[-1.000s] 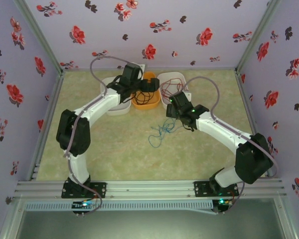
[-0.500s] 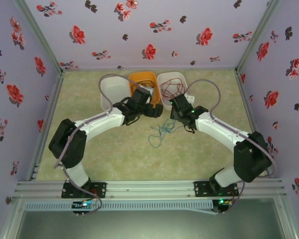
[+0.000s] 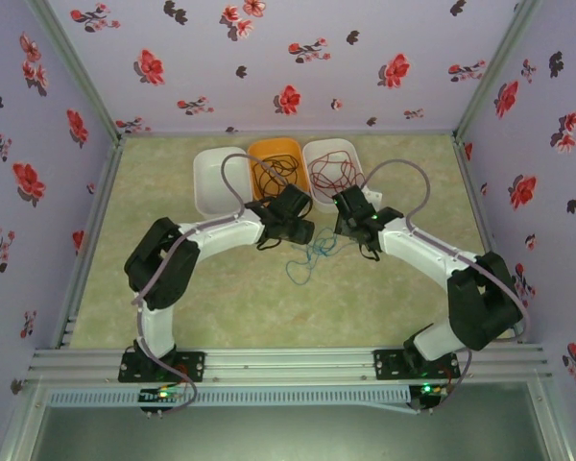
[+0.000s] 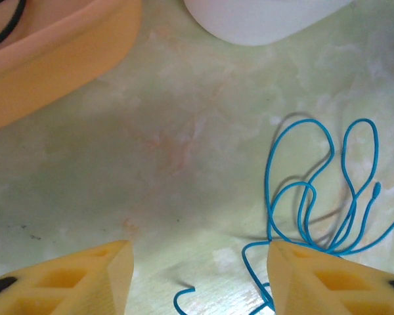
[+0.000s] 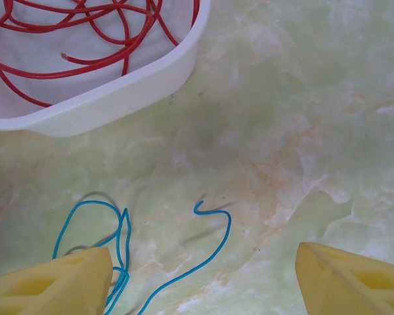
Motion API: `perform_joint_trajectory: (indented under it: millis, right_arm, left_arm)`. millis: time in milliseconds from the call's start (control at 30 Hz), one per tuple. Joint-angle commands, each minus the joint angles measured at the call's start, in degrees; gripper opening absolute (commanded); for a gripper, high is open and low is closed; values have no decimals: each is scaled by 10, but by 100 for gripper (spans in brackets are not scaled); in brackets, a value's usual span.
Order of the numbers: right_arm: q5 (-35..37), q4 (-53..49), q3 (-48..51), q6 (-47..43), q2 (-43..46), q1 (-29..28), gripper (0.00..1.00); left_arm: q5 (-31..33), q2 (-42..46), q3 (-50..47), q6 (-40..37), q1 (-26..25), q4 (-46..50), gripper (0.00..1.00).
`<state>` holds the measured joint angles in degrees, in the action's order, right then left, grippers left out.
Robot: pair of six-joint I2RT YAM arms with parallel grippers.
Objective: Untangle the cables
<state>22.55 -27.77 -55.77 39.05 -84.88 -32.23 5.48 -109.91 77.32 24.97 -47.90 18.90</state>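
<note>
Blue cable (image 4: 268, 190) loops, beside left gripper (image 4: 198, 252)

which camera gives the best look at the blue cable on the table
The left wrist view: the blue cable appears close and sharp, with several loops traceable. The right wrist view has one loop and a hooked end; the top external view shows most of it, but tiny.

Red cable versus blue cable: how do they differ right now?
The red cable lies coiled inside the white bin, while the blue cable lies out on the table. The red cable is bundled in overlapping loops; the blue cable sprawls in looser loops with a free end out. Both are thin, flexible and lying slack.
</note>
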Motion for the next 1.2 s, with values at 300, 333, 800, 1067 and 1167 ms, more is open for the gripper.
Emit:
perform_joint_trajectory:
  millis: [300,333,800,1067,1167]
  right_arm:
    - [12,3,1,12,-16,5,75]
    - [12,3,2,13,-15,5,75]
    - [10,3,2,13,-18,5,75]
    - [6,5,-3,12,-21,5,75]
    - [3,4,-6,10,-25,5,75]
  left_arm:
    - [-61,-30,33,-1,-1,33,40]
    - [-66,-32,33,-2,-2,35,40]
    - [-84,-49,38,-5,-6,44,35]
    - [-93,-59,46,-8,-8,46,31]
    - [-92,-56,47,-10,-8,47,22]
